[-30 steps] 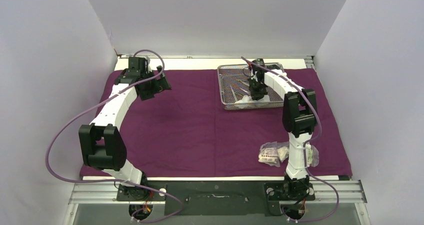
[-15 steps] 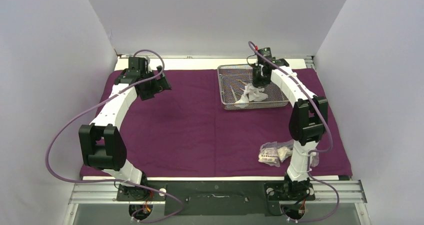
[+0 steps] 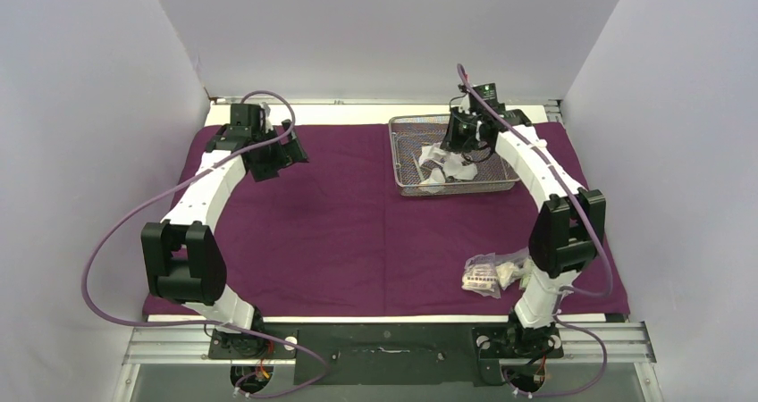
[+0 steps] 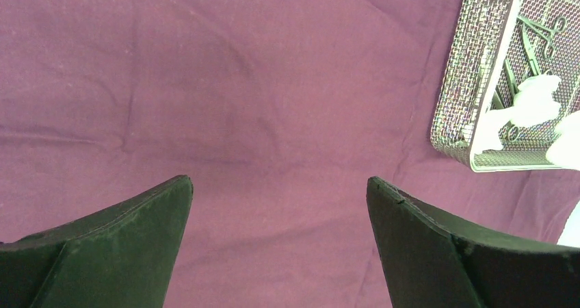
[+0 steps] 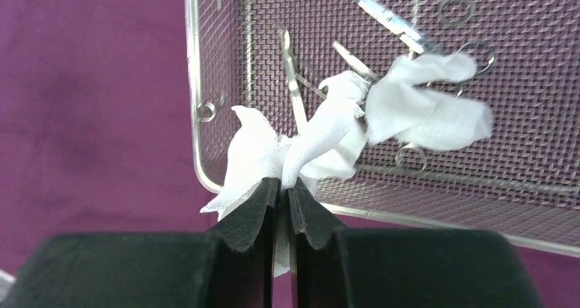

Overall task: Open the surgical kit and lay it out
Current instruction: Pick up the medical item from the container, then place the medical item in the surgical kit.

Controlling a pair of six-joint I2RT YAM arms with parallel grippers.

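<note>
The dark purple cloth wrap (image 3: 340, 223) lies spread flat over the table. The silver wire-mesh tray (image 3: 402, 188) stands on it at the back right, with steel forceps (image 5: 397, 22) and a white gauze wad (image 5: 431, 113) inside. My right gripper (image 5: 282, 183) is shut on a white gauze piece (image 5: 321, 133) and holds it lifted above the tray (image 5: 479, 178); it hangs over the tray in the top view (image 3: 444, 158). My left gripper (image 4: 280, 185) is open and empty above the cloth (image 4: 260, 96) at the back left (image 3: 279, 156).
Clear plastic packets (image 3: 490, 272) lie on the cloth at the front right beside the right arm's base. The tray's corner shows at the right of the left wrist view (image 4: 472, 161). Grey walls close in three sides.
My right gripper has risen from the tray and moved back, drawing the gauze up with it. The left arm has barely moved.
</note>
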